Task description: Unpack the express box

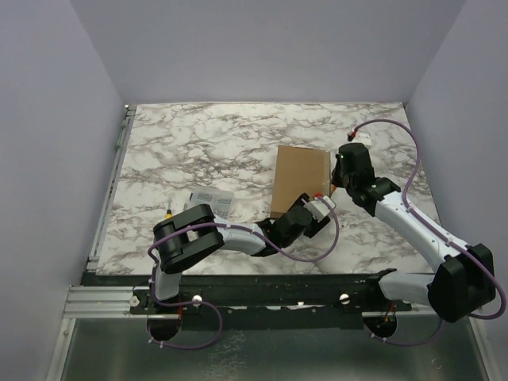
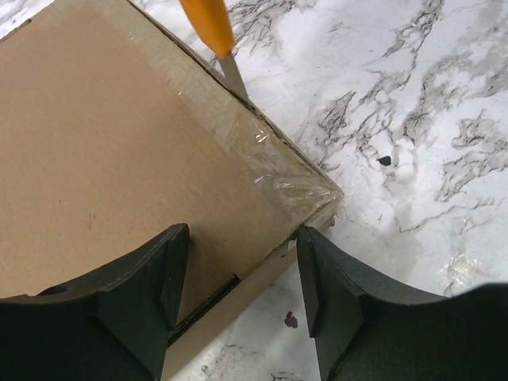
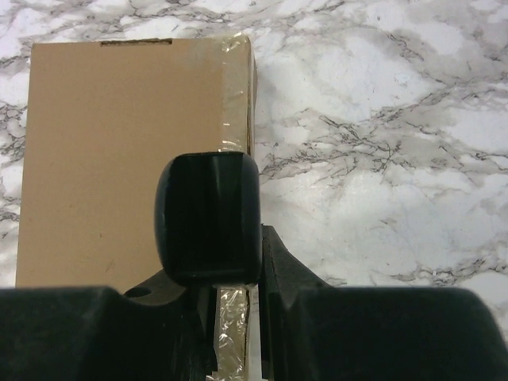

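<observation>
The step in hand is slitting the seal, and nothing has been unpacked. The box (image 1: 300, 178) lies flat and closed on the marble-patterned table (image 1: 198, 143), a little right of centre, its plain brown cardboard matte and smooth. Clear glossy tape (image 2: 262, 151) wraps its right edge and wrinkles at the near corner.

The right claw (image 1: 336, 186) is grasping an orange-handled cutter (image 2: 210, 28), going by where the handle leads (its own camera hides the grip). The thin metal blade meets the taped seam. The left claw (image 2: 242, 238) is released and straddles the near corner.

Next, I judge, the blade needs a shallow, steady pull along the seam while the box is braced.
</observation>
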You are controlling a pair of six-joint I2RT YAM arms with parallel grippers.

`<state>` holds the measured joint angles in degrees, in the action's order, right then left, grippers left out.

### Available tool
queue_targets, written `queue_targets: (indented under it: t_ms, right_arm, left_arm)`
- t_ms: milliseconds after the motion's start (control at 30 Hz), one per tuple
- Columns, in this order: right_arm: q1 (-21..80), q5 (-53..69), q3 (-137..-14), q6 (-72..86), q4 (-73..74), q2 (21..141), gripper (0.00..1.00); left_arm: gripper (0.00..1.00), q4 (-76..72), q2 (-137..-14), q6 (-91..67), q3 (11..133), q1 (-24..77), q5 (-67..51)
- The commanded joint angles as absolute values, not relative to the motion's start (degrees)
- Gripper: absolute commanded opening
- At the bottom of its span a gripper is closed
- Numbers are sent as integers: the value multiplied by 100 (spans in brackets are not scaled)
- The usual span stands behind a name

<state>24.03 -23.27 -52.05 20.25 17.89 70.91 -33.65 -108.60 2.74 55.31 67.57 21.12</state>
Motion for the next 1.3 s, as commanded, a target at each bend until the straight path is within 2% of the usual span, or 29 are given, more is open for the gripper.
queue_targets:
  t_ms: [0,333,833,900,967,1067,1267]
  right_arm:
    - [2399,-2146,-4953,2281,2045,6821,0]
    - [2533,-1984,-4544,2574,2460,6194,0]
    - [3015,-2354,-4185,3071,2857,5581,0]
    - [3020,-2606,-4380,3094,2944,5606,0]
    - [3019,-2830,-4655,3119,3013,5662,0]
    - [3014,-3094,-5168,2984,3121,5782,0]
    - [2987,-3281,-5930,2650,3377,5931,0]
  left_arm:
    - [61,-3318,-11083,-209,5587,6716,2346]
    - [61,-3106,-11364,-529,5943,6675,2477]
    - [61,-2747,-11515,-800,6271,6539,2392]
    - [65,-2637,-11436,-835,6239,6535,2193]
    - [76,-2498,-11230,-931,6176,6546,1953]
    - [84,-2243,-10679,-1090,5979,6540,1528]
    - [89,-1460,-9230,-1439,5711,6314,427]
